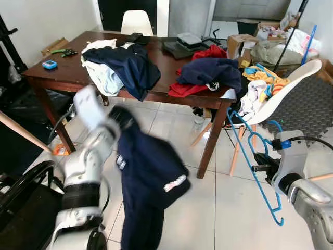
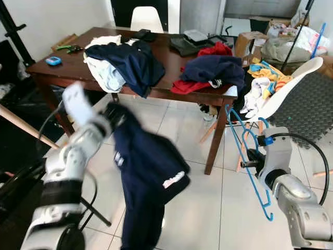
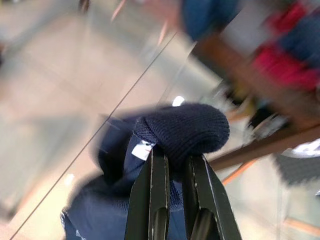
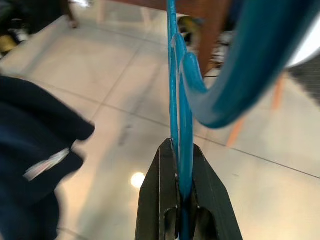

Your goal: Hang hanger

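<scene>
Our left gripper [image 3: 172, 165] is raised in front of us and pinches a fold of the dark blue garment [image 1: 148, 177] – the fingers [image 3: 152, 200] are pressed together on the thick knitted edge, with a small white label just beside them. The rest of the garment hangs down below this gripper toward the tiled floor [image 1: 218, 208]; it looks blurred.

Our right gripper [image 4: 182, 165] is low on our right side and is closed on the blue hanger [image 1: 255, 166]. The thin blue bars pass between its two fingers, and the hook curves up beyond the fingertips. The hanger is well apart from the garment, to the right of it.

Beyond both grippers stands a brown table [image 1: 67, 73] with piles of clothes [image 1: 127, 65] on it – navy, white and red. Beyond the right gripper is a white chair [image 1: 294, 80], also loaded with clothes.
</scene>
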Tool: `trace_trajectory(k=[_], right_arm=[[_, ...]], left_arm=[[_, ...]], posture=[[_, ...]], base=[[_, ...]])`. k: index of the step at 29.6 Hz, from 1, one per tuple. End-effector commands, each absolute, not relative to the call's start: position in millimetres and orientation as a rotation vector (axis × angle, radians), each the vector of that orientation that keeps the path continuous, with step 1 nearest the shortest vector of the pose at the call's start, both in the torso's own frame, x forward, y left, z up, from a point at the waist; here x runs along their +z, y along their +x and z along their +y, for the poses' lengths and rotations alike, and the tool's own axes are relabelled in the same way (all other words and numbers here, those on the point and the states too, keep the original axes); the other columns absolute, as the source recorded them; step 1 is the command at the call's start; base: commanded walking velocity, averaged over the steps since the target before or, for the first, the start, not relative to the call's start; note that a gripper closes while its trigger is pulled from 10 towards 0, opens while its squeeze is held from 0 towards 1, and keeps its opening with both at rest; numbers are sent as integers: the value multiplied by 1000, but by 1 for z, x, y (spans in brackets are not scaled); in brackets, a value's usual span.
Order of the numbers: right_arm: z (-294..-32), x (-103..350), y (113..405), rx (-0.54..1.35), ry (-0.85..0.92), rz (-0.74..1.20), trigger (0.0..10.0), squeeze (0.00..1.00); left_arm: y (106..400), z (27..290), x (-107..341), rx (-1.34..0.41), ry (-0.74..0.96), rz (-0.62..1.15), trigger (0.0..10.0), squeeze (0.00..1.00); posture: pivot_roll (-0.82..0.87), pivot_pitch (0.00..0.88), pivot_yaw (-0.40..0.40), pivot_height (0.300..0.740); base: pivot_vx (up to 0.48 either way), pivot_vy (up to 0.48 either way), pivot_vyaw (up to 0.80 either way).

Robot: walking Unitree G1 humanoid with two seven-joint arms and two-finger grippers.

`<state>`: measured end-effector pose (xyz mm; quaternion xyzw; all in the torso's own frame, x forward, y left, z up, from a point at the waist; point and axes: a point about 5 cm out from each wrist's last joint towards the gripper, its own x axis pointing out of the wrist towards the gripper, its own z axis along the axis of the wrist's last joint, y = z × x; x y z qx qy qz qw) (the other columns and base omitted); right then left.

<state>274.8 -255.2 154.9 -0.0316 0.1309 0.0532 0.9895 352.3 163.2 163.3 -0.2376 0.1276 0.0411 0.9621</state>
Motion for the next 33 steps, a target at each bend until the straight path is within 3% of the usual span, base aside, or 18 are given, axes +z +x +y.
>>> trace_trajectory(k=[1,7,16,23,27,33], right_arm=[[-248,153,274,143,-52,277,10000,0],[-238,161,272,263,-85,279,10000,0],[-229,162,270,301,-70,267,10000,0],[-202,171,264,484,65,182,10000,0],[-193,173,251,633,37,202,10000,0],[-204,166,226,807,-178,373,10000,0]], left_arm=[[352,159,185,51,-454,176,10000,0],[349,160,178,86,-482,169,10000,0],[352,162,181,74,-465,136,10000,0],[352,172,200,76,-406,56,10000,0],[354,175,212,72,-363,3,10000,0],[361,174,234,13,-266,-86,10000,0]], posture=[[1,114,2,740],[1,117,-3,740],[-3,124,-7,740],[5,126,-9,740],[5,126,-9,740],[8,123,-8,740]], base=[[0,0,-800],[0,0,-800],[0,0,-774],[0,0,0],[0,0,0],[0,0,0]])
